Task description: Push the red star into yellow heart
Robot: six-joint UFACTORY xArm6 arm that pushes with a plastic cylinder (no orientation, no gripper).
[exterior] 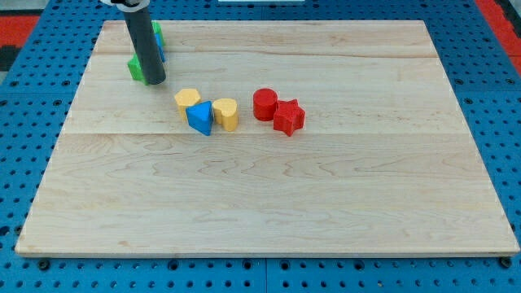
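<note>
Camera view: rod tip (pixel 155 82) is set down at the view's top left, touching a green block (pixel 137 69); no jaws are fitted, nothing is pinched.
Red star (pixel 288 116): touching red cylinder (pixel 264 104), well apart from the tip.
Yellow heart (pixel 226 114): pressed against blue block (pixel 200 117).
Risk: the cylinder could be carried along and strike first, if the star is pushed leftward off-centre.

We see the red star (pixel 288 116) lying flat on the tabletop (pixel 269 195), well to the view's right of our tip (pixel 155 82) and a little lower. The yellow heart (pixel 226 114) lies flat between them, nearer the star than the tip, apart from the star.
</note>
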